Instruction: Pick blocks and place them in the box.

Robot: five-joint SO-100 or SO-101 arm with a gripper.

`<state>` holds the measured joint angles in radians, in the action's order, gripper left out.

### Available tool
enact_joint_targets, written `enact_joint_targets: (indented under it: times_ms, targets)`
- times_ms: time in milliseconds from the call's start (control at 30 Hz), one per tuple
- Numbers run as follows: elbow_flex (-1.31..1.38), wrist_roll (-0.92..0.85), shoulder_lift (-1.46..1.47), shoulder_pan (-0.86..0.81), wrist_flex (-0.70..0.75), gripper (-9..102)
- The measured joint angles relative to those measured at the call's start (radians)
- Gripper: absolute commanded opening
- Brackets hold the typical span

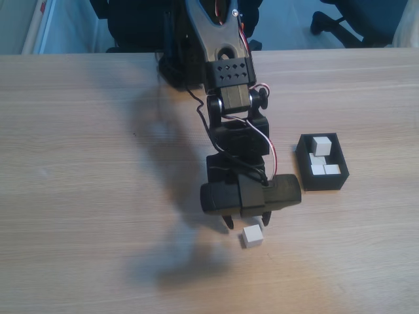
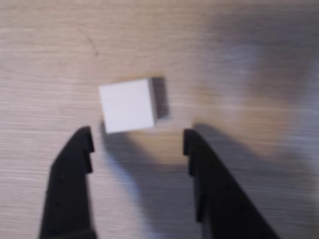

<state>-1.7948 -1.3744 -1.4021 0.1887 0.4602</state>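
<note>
I count five small matte white cubes in all. One white cube [image 1: 252, 236] lies alone on the pale wood-grain bench [image 1: 85, 163], just in front of the arm in the fixed view. The other four [image 1: 324, 158] sit inside the small black open-topped rectangular box [image 1: 324, 185], which stands on the bench to the right of the arm in that view, near it but not touching. Of those four, one lies toward the far end of the box, another just in front of it, and two lie side by side toward the near end.

The black two-fingered hand [image 1: 247, 221] hangs over the bench with its fingers pointing down, just behind the lone cube. In the wrist view the hand [image 2: 138, 139] is spread, with bare bench showing between its two black fingers [image 2: 75, 164]. The lone cube [image 2: 127, 105] lies just beyond the fingertips, nearer the left finger in that view, and touches neither. I see nothing pinched in the hand. The wrist view is somewhat blurred. The arm's shadow falls across the bench to the left in the fixed view.
</note>
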Motion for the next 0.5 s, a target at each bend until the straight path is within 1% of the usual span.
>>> enact_joint_targets:
  times_ms: [500]
  targets:
    - [0.075, 0.0, 0.103, 0.0, -0.032, 19]
